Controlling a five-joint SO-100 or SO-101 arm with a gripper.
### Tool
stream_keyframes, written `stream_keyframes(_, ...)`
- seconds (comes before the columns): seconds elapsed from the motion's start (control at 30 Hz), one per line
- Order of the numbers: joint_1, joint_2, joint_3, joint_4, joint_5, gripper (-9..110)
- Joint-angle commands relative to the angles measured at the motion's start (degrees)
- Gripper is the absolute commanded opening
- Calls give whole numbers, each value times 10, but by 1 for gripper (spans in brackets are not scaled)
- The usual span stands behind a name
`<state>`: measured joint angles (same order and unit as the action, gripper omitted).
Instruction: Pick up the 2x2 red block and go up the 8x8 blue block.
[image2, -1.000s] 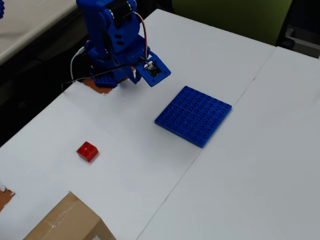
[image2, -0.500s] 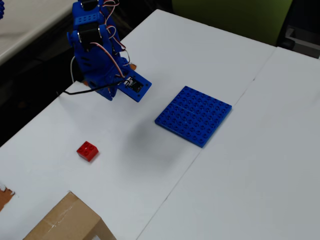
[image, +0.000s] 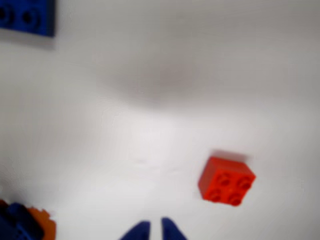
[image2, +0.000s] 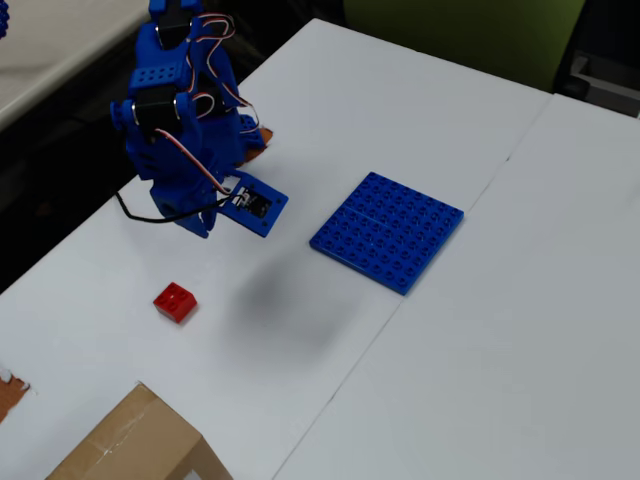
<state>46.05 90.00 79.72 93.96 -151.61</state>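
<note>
- My gripper: tips nearly together at the wrist view's bottom edge, holding nothing.
- 2x2 red block lies on the white bench, right of my tips, not touching.
- 8x8 blue block lies flat, well apart from the red one.

Red block apart from blue plate

text: none legible | labels: none | numbers: none

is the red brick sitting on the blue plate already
No, in the overhead view the 2x2 red block lies on the white table, well apart from the 8x8 blue block.
</note>
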Motion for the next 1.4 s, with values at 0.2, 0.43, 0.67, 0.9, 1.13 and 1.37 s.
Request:
stream_keyframes(0.2, 57, -54, -28, -83, -60, 3)
stream_keyframes(0.43, 67, -100, -28, -134, 4, 4)
stream_keyframes(0.67, 92, -108, -28, -156, 5, 8)
stream_keyframes(0.9, 102, -113, -28, -189, 10, 10)
stream_keyframes(1.13, 114, -127, -47, -199, 7, 17)
stream_keyframes(1.37, 127, -128, -59, -204, -17, 19)
